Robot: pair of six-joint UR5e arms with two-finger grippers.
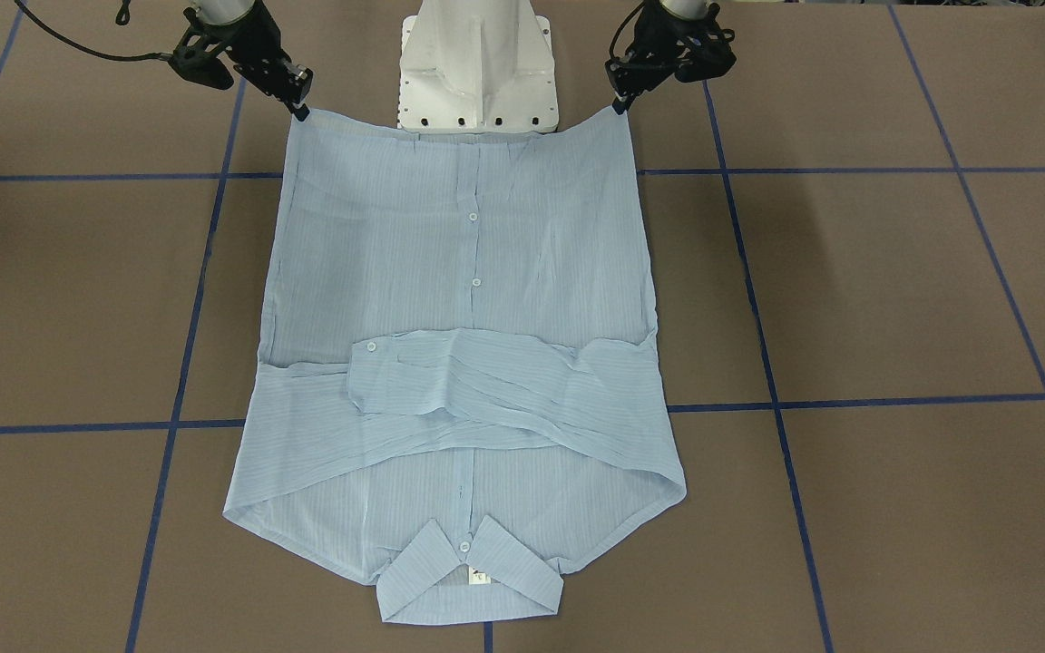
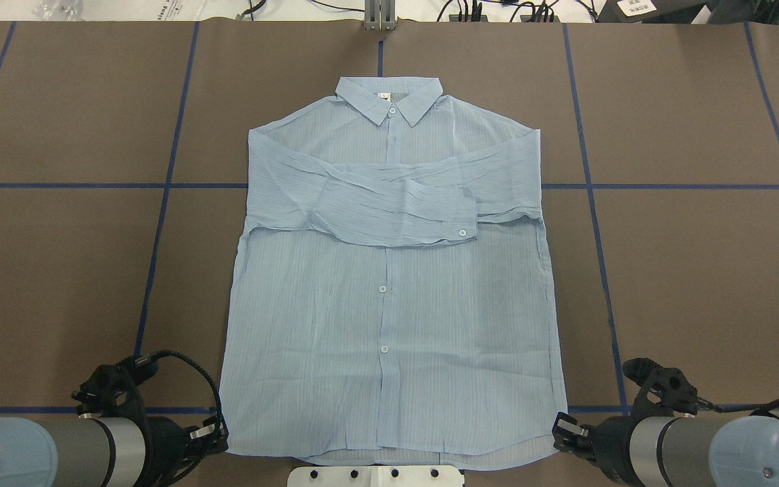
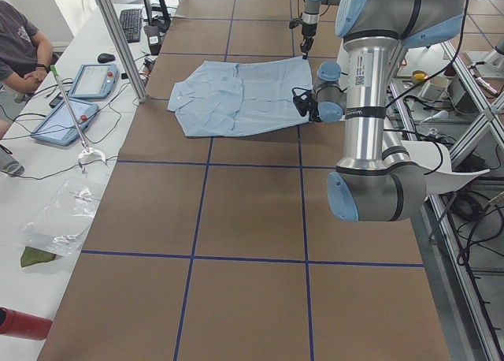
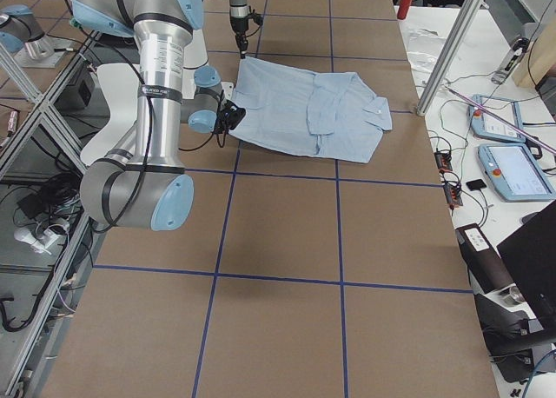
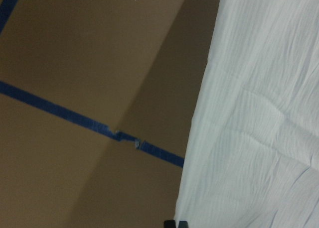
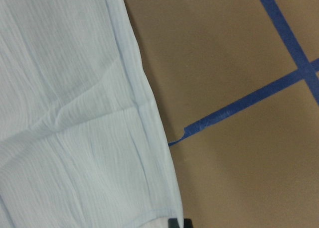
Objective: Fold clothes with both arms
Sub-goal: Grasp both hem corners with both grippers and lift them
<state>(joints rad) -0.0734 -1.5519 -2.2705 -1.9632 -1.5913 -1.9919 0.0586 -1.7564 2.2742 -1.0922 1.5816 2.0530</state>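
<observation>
The pale-blue striped shirt (image 1: 468, 272) lies flat on the brown table, buttons up, collar (image 2: 389, 98) at the far end. Both sleeves are folded across the chest (image 2: 389, 203). My left gripper (image 2: 217, 433) is shut on the hem's left corner, low over the table near the base; it also shows in the front view (image 1: 618, 104). My right gripper (image 2: 560, 429) is shut on the hem's right corner, also seen in the front view (image 1: 300, 111). Each wrist view shows closed fingertips (image 5: 175, 223) (image 6: 178, 222) at the cloth's edge (image 5: 259, 113) (image 6: 75, 113).
The white pedestal base (image 1: 477, 63) stands just behind the hem, between the two grippers. Blue tape lines (image 2: 159, 203) grid the table. An aluminium post (image 3: 118, 38), tablets (image 3: 67, 120) and a seated operator (image 3: 20, 46) are beyond the table's far side.
</observation>
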